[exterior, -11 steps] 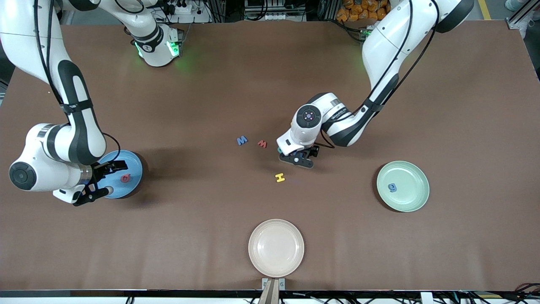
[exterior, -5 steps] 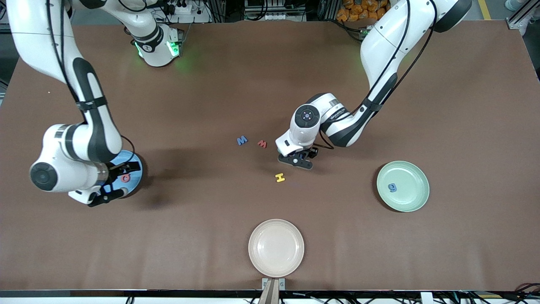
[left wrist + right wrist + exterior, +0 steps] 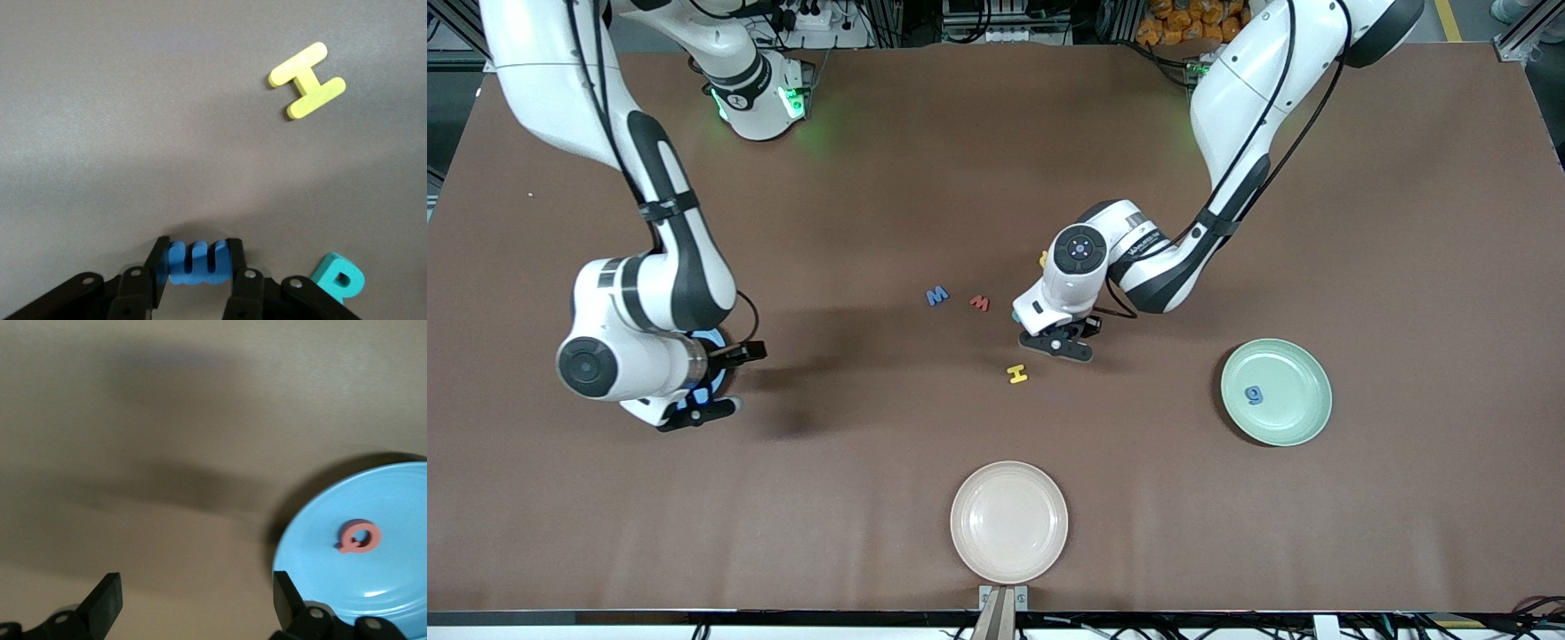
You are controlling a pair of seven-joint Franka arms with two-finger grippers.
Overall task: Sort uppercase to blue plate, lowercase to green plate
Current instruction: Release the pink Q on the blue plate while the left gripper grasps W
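Note:
My left gripper point(image 3: 1060, 343) is shut on the blue lowercase m point(image 3: 198, 262), low at the table's middle. The yellow H point(image 3: 1017, 374) lies close by, nearer the front camera, and shows in the left wrist view point(image 3: 308, 80). The green R point(image 3: 339, 279) lies beside the left gripper. The blue M point(image 3: 936, 296) and the tiny red letter point(image 3: 980, 303) lie near the left gripper. A tiny yellow letter point(image 3: 1043, 259) peeks out by the left wrist. The green plate point(image 3: 1294, 418) holds the blue g point(image 3: 1255, 395). My right gripper point(image 3: 740, 380) is open and empty beside the blue plate point(image 3: 400, 500), which holds the red Q point(image 3: 359, 537).
A cream plate point(image 3: 1009, 522) sits near the table's front edge, in the middle. The right arm's wrist covers most of the blue plate in the front view.
My right arm has moved off the blue plate toward the table's middle, leaving the red Q on the plate. My left gripper has barely moved.

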